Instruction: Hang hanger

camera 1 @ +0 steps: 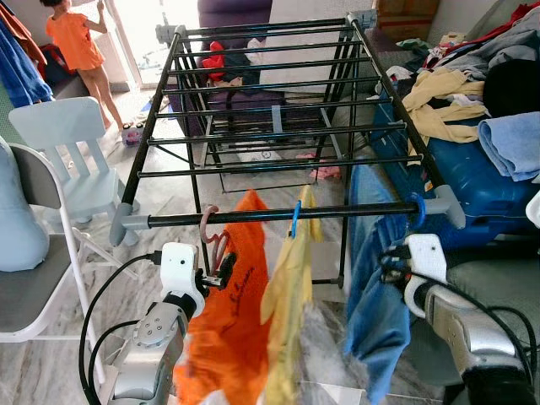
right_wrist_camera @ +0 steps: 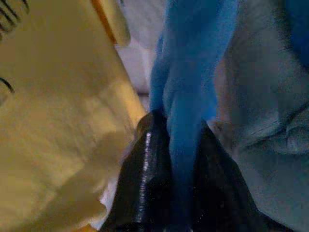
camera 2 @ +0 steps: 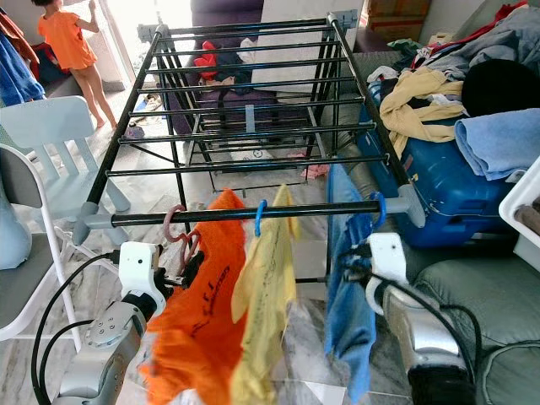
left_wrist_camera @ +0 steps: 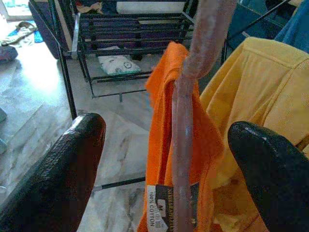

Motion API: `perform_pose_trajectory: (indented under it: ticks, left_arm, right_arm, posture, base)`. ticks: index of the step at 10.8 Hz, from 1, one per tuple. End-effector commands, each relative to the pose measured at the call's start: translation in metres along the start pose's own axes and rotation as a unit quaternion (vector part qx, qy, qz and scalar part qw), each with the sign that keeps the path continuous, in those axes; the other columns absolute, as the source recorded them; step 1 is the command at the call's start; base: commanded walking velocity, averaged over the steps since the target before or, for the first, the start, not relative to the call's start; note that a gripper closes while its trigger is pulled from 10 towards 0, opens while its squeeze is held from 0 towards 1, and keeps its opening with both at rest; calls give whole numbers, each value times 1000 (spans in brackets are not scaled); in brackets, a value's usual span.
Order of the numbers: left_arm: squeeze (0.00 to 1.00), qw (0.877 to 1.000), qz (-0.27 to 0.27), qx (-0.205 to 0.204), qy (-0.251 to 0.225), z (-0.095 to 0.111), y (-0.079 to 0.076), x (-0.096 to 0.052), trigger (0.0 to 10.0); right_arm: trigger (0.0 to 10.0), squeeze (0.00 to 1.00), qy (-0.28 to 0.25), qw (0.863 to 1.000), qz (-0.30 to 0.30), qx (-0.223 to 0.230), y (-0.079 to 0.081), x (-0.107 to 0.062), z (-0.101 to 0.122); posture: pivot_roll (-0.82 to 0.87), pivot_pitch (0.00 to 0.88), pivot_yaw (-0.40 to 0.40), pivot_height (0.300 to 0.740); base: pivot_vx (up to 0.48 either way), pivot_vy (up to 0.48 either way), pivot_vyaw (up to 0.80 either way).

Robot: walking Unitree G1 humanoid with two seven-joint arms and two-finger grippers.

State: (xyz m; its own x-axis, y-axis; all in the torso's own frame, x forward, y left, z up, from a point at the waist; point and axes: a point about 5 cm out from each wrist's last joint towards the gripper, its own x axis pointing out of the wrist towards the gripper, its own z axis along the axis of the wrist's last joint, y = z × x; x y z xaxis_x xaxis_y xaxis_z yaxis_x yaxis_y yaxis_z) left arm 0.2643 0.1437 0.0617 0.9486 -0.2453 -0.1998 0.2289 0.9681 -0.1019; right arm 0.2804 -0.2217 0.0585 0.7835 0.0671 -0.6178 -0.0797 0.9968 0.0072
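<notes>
three hangers hang on the drying rack's [camera 1: 253, 139] front bar: pink hanger [camera 1: 213, 234] with orange shirt [camera 1: 232, 321], blue ones with yellow shirt [camera 1: 287, 312] and blue garment [camera 1: 375, 287]. left hand [camera 1: 221, 272] spread around the pink hanger; right hand [right_wrist_camera: 169, 193] pinches the blue garment. open floor [camera 1: 169, 190] under the rack.
</notes>
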Motion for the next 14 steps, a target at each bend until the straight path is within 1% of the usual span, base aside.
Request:
perform_pose_trajectory:
  ticks: [1,2,3,5,6,7,9,10,12,14]
  left_arm:
    - [0,1000,4,9,6,1,3,1,10000]
    - [0,1000,7,10,6,1,4,0,10000]
    - [0,1000,9,13,1,4,4,-3,10000]
    - [0,1000,12,12,0,3,5,-5,10000]
    - [0,1000,12,12,0,3,5,-6,10000]
    - [0,1000,11,13,1,3,5,-6,10000]
    - [0,1000,12,19,-1,6,4,-7,10000]
    - [0,1000,14,21,-2,6,4,-9,10000]
    - [0,1000,13,28,-6,9,4,-8,10000]
    - [0,999,17,31,-4,10,5,-9,10000]
  right_arm:
    - [10000,1000,28,1000,8,4,4,1,-13]
    - [10000,1000,4,1000,-6,9,2,-2,-11]
    - [10000,1000,-61,998,-24,12,1,-11,1]
    - [10000,1000,-110,992,-60,0,3,-27,3]
    - [10000,1000,-134,989,-64,-6,4,-37,1]
    - [10000,1000,-161,984,-76,-15,3,-50,1]
    - [10000,1000,-174,980,-96,-18,-1,-63,-3]
    - [10000,1000,-182,978,-106,-9,-1,-69,-7]
    - [10000,1000,-202,974,-100,1,8,-75,-3]
    - [10000,1000,-208,973,-96,11,11,-79,-4]
  posture:
    - [-158,0,62,740]
    - [-160,0,60,740]
    - [-160,0,60,740]
    - [-160,0,61,740]
    - [-162,0,63,740]
    - [-165,0,66,740]
    - [-164,0,67,740]
    - [-164,0,67,740]
    - [-157,0,69,740]
    - [-156,0,72,740]
  base:
    - [0,0,0]
    - [0,0,0]
    - [0,0,0]
    - [0,0,0]
    - [0,0,0]
    - [0,0,0]
    - [0,0,0]
    - [0,0,0]
    - [0,0,0]
    - [0,0,0]
